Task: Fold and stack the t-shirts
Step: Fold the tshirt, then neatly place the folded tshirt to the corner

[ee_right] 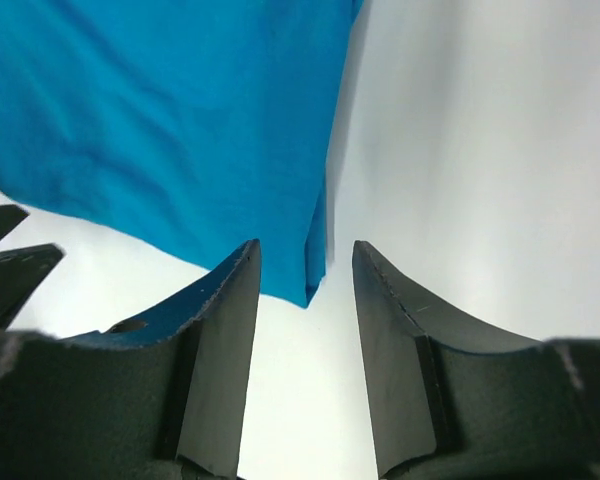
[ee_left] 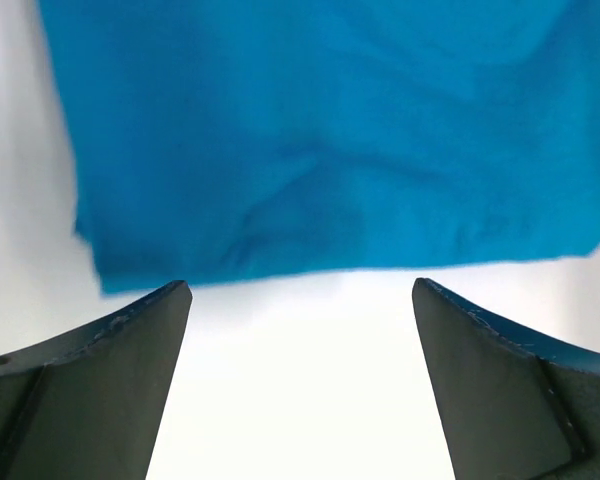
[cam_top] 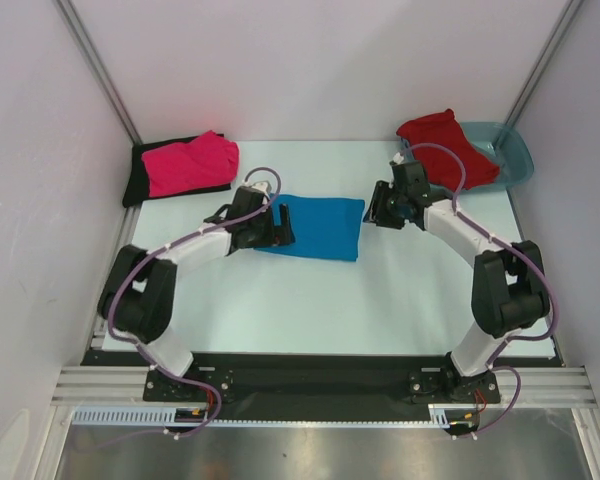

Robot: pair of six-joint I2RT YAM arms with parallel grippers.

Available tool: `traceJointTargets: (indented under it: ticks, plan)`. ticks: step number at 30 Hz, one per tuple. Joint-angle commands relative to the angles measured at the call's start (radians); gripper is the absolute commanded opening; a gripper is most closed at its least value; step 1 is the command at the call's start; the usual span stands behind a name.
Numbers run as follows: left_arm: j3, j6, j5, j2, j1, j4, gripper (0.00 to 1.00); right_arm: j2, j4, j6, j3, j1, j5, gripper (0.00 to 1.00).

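A bright blue t-shirt [cam_top: 318, 227] lies folded into a rectangle in the middle of the table. My left gripper [cam_top: 280, 226] is at its left edge, open wide. In the left wrist view the blue t-shirt [ee_left: 330, 140] ends just beyond the gripper [ee_left: 300, 285], with only bare table between the fingers. My right gripper [cam_top: 374, 213] is at the shirt's right edge. In the right wrist view a corner of the blue t-shirt [ee_right: 170, 120] lies in the gap of the gripper [ee_right: 305, 245], whose jaws stand apart and clear of the cloth.
At the back left a hot pink t-shirt [cam_top: 190, 163] lies on a black one [cam_top: 137, 183]. At the back right a red t-shirt [cam_top: 442, 143] is draped over a translucent teal tub [cam_top: 514, 152]. White walls enclose the table on three sides.
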Motion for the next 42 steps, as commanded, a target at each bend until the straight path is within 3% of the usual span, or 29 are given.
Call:
traceJointTargets:
  ticks: [1, 6, 8, 14, 18, 22, 28, 33, 42]
  plan:
    - [-0.042, 0.012, -0.04, -0.192, 0.008, -0.038, 1.0, -0.068, -0.002, -0.01, -0.028, 0.008, 0.029, 0.48]
    - [-0.09, 0.018, -0.128, -0.348, 0.011, 0.014, 1.0, -0.067, 0.058, 0.011, -0.072, 0.003, -0.041, 0.48]
    - [-0.06, 0.035, -0.158, -0.308, 0.019, -0.003, 1.0, -0.054, 0.081, 0.021, -0.08, 0.006, -0.061, 0.49]
    - [-0.033, 0.017, -0.043, -0.156, 0.04, 0.021, 1.0, -0.051, 0.072, 0.021, -0.08, -0.001, -0.066, 0.49]
    - [-0.042, 0.017, -0.017, -0.163, 0.04, 0.041, 1.0, -0.114, 0.066, 0.013, -0.1, -0.007, -0.041, 0.5]
    - [-0.051, 0.024, -0.104, -0.219, 0.04, 0.037, 1.0, -0.126, 0.017, -0.007, -0.071, -0.01, 0.005, 0.5]
    - [0.036, -0.003, -0.25, -0.315, 0.036, -0.098, 1.0, -0.128, -0.08, -0.071, 0.001, 0.061, 0.179, 0.5]
    - [0.041, 0.006, -0.277, -0.461, 0.036, -0.069, 1.0, -0.177, -0.135, -0.105, 0.081, 0.155, 0.368, 0.51]
    - [0.102, 0.069, -0.3, -0.518, 0.036, -0.121, 1.0, -0.203, -0.167, -0.117, 0.099, 0.263, 0.586, 0.61]
